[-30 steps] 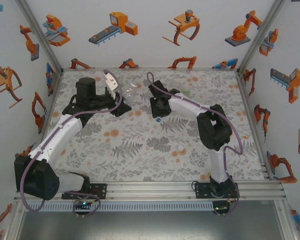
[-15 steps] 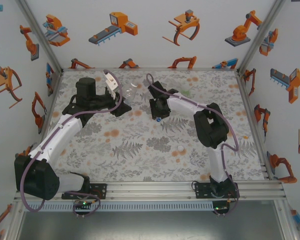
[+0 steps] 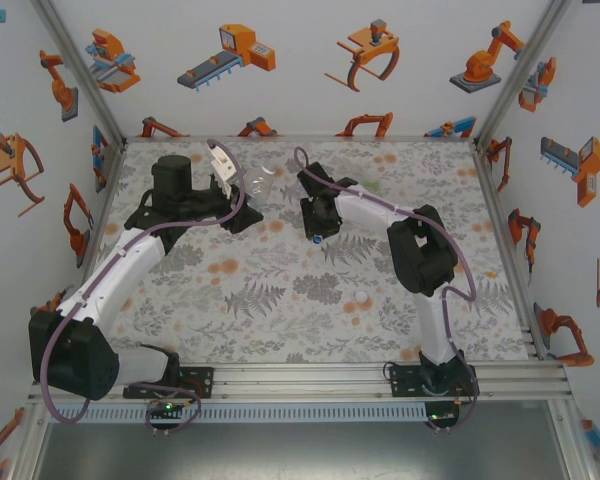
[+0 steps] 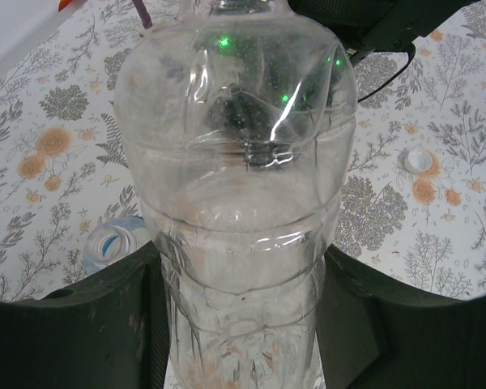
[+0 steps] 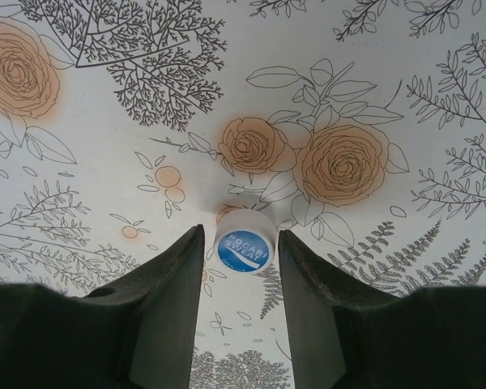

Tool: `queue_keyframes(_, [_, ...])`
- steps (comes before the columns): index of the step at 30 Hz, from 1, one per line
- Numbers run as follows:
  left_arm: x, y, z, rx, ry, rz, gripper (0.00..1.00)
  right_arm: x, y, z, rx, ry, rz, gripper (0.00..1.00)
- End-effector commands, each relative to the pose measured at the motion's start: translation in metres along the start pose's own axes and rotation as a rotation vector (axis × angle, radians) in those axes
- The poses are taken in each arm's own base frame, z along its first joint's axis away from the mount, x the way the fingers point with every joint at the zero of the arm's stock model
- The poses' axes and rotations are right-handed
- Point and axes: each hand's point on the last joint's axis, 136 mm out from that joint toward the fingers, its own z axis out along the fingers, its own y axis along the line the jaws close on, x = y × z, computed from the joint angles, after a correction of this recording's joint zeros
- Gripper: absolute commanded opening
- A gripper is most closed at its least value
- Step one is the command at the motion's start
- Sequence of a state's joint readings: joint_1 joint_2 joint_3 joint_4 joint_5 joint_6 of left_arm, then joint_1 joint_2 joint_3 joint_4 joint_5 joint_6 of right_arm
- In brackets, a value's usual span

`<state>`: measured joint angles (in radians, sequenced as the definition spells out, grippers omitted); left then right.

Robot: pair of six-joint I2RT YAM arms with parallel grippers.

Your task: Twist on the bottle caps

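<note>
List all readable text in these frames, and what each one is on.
"POCARI SWEAT": white letters on the blue cap, right wrist view.
Any finer print below those words on the cap is too small to read.
Clear bottle and white cap: no text visible.

The blue bottle cap (image 5: 245, 250), low in the middle of the frame, says "POCARI SWEAT" in white.
</note>
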<state>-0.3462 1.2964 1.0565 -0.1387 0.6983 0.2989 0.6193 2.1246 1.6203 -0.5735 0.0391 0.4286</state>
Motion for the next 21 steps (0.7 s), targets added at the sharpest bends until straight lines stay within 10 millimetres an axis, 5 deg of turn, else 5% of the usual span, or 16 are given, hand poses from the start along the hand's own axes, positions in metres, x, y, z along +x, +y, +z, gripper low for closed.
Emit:
queue_keyframes(1, [-0.0094, 0.0005, -0.0015, 0.005, -0.015, 0.003, 0.15, 0.0098, -0.0069, 0.0076, 0.03, 0.044, -0.009, 0.41])
queue_keyframes(21, [-0.0099, -0.0002, -0.0019, 0.004, -0.015, 0.005, 0.15, 0.01, -0.0073, 0.0075, 0.033, 0.049, -0.013, 0.39])
